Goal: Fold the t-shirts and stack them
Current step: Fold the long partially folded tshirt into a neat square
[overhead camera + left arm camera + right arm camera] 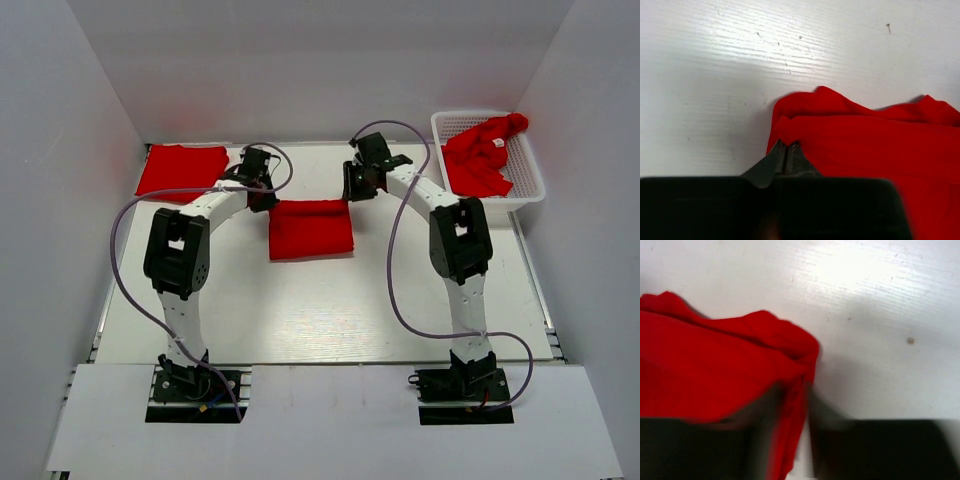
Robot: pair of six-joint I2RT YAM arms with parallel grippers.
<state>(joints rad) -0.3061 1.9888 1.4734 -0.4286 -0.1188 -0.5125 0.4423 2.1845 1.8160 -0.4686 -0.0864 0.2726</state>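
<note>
Releasing evenly looked wise: left gripper clamped a corner of the folded t-shirt; right gripper, blurred at the other corner, couldn't be judged.

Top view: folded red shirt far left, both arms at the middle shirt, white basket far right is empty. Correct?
No. The white basket is not empty: crumpled red t-shirts lie in it, as the top external view shows. The folded shirt far left and the middle shirt are as you say; the rest is right.
</note>
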